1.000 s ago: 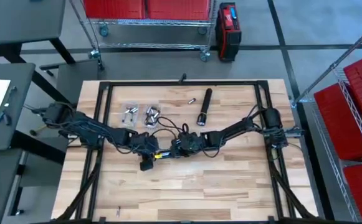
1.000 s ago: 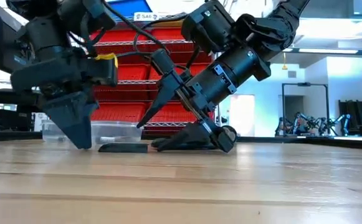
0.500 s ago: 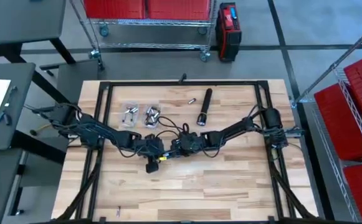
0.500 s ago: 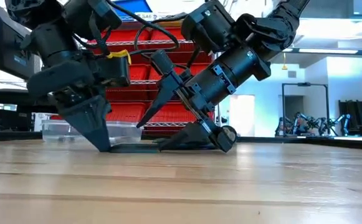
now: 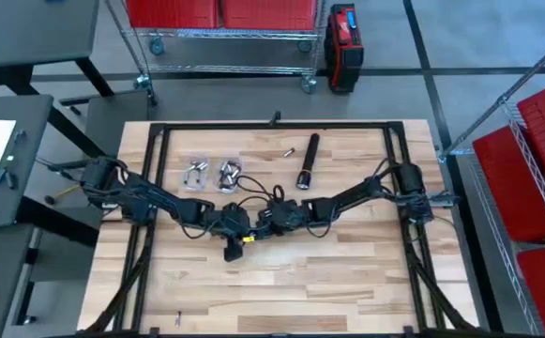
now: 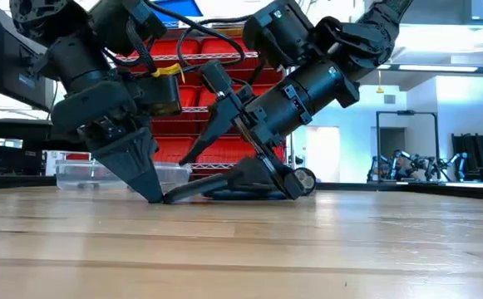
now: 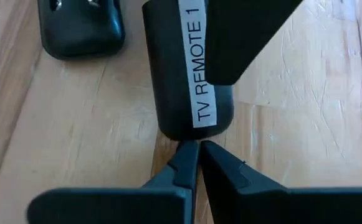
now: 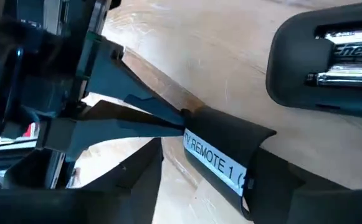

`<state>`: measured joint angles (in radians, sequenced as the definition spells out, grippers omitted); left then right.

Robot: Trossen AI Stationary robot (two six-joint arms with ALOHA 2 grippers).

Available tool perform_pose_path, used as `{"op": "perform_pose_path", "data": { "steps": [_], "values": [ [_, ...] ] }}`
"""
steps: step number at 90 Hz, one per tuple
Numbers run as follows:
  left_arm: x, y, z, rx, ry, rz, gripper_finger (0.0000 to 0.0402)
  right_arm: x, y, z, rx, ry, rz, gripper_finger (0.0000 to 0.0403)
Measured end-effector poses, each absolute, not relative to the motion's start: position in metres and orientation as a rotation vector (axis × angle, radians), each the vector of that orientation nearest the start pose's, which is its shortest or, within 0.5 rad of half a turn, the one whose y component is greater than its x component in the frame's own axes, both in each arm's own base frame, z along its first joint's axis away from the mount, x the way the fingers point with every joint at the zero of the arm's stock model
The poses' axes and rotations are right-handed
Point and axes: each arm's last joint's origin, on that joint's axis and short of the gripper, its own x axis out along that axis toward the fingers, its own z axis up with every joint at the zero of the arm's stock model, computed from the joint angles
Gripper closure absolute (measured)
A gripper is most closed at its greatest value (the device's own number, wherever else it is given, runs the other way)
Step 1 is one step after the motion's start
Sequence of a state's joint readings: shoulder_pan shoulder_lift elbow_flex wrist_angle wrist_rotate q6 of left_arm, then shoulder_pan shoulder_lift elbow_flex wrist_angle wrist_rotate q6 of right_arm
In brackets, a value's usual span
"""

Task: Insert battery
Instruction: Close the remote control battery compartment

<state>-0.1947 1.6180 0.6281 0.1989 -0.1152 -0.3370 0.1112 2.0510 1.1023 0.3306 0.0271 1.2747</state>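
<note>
- The left gripper (image 6: 160, 198) comes down at the left, its fingertips together at the wooden table (image 6: 308, 249).
- A flat dark cover (image 6: 199, 188) slants up from those tips, its low end at the board.
- The right gripper (image 6: 253, 170) reaches in from the upper right, one finger low against the dark remote (image 6: 262, 191).
- A clear plastic box (image 6: 83, 174) sits behind, before red bins (image 6: 216, 108).
</note>
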Motion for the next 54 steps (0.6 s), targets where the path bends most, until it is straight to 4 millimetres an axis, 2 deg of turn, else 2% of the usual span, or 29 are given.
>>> {"op": "perform_pose_path", "data": {
  "steps": [32,54],
  "values": [
    [0.279,-0.052,0.130,-0.224,0.778,0.068,0.0398,0.409,0.048,0.119,1.137,0.608,-0.279,0.0390],
    [0.275,-0.050,0.148,-0.274,0.734,0.062,0.0393,0.407,0.045,0.126,1.104,0.619,-0.267,0.0400]
  ]
}}
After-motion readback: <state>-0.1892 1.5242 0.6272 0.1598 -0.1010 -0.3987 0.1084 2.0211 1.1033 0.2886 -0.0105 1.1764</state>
